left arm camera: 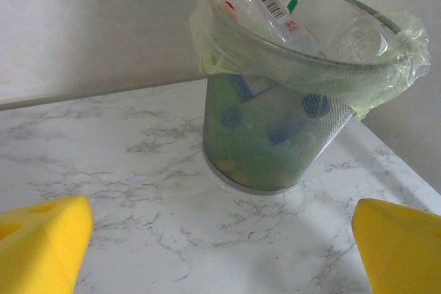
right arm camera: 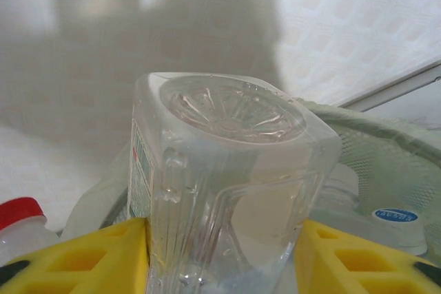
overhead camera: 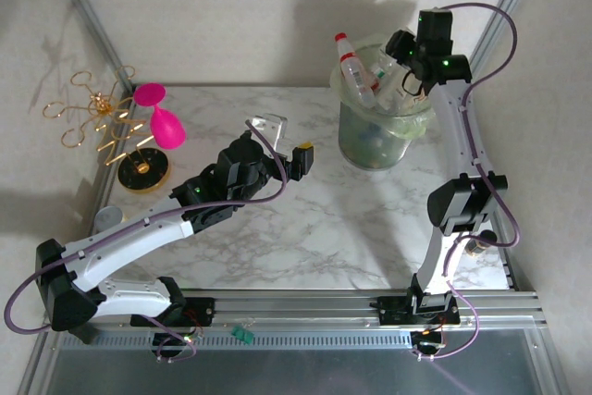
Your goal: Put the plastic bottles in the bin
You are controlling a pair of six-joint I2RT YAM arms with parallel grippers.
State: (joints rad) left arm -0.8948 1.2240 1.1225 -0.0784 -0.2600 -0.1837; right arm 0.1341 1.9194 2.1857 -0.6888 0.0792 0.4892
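Note:
The bin point(overhead camera: 379, 141), a pale-green bucket with a bag liner, stands at the back right of the table and holds several plastic bottles. A red-capped bottle point(overhead camera: 351, 67) pokes up over its left rim. My right gripper point(overhead camera: 407, 67) hangs over the bin's mouth. In the right wrist view its yellow pads point(right arm camera: 103, 256) press both sides of a clear square bottle point(right arm camera: 227, 170), base towards the camera, so the right gripper point(right arm camera: 224, 259) is shut on it. My left gripper point(overhead camera: 285, 142) hovers open and empty over the table's middle, facing the bin point(left arm camera: 275, 142).
A gold wire stand point(overhead camera: 102, 122) with a pink goblet point(overhead camera: 166, 127) stands at the back left on a black base. Metal frame posts run along both sides. Bare marble table point(overhead camera: 305, 219) lies between the arms.

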